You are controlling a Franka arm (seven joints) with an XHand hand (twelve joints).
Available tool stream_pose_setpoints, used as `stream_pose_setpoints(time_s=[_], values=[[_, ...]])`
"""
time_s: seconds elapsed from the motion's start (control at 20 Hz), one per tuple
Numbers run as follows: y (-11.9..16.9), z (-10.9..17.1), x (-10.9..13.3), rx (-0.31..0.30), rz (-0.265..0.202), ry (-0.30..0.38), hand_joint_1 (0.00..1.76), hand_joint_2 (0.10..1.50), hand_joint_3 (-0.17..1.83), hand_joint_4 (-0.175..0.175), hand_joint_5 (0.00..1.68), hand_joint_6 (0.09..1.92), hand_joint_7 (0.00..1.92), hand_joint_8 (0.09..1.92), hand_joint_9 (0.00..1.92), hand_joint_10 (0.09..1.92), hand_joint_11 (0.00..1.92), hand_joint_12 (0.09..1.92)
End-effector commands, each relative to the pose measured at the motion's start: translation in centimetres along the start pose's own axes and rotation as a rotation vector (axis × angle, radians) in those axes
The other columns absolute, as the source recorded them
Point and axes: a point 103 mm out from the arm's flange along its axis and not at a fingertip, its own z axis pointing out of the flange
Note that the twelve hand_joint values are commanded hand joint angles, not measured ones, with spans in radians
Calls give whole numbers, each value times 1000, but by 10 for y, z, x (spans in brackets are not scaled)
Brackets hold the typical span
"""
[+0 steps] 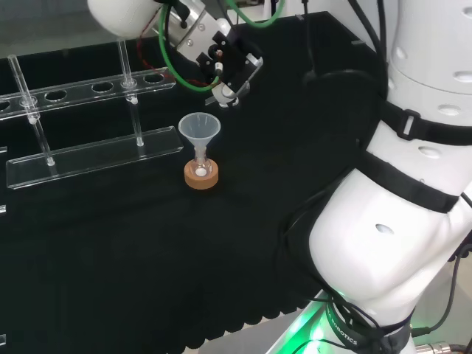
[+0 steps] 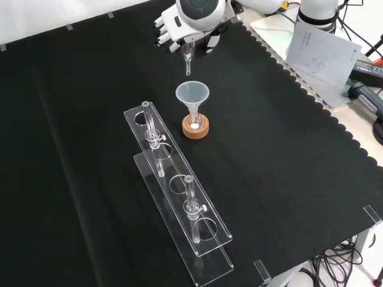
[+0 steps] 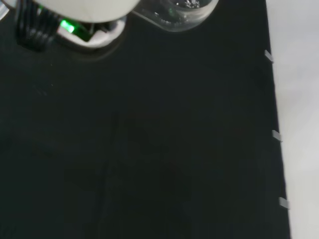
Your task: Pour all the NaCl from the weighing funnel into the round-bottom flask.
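A small round-bottom flask (image 1: 200, 164) sits in a cork ring (image 1: 200, 177) with a clear plastic funnel (image 1: 199, 127) standing in its neck. Through the glass, a little white powder (image 2: 195, 126) lies at the flask's bottom. In the front view the hand (image 2: 179, 24) hovers above and behind the funnel (image 2: 192, 94), its fingers curled round a clear weighing funnel (image 2: 187, 60) that is tipped with its thin stem pointing down, a short gap over the funnel's mouth. In the head view the hand (image 1: 225, 63) is above and right of the funnel. The wrist view shows the weighing funnel's bowl (image 3: 174, 12) with white grains.
A clear acrylic rack (image 2: 179, 197) holding two upright glass tubes stands in front of the flask in the front view, left of it in the head view (image 1: 88, 158). Papers (image 2: 320, 54) lie past the cloth's scalloped edge at the back right.
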Motion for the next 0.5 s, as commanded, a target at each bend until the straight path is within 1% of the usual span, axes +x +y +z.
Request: stream_pose_setpoints(time_s=[0.05, 0.45, 0.5], values=[[1, 17, -13, -40, -19, 134, 1097, 739, 550, 175, 1198, 762, 464, 667, 751, 459, 565, 1179], [9, 32, -23, -70, -43, 240, 1097, 740, 549, 175, 1197, 764, 465, 667, 751, 460, 561, 1185], [10, 33, -23, -71, -33, 245, 1097, 740, 549, 175, 1197, 764, 465, 667, 751, 460, 561, 1186]])
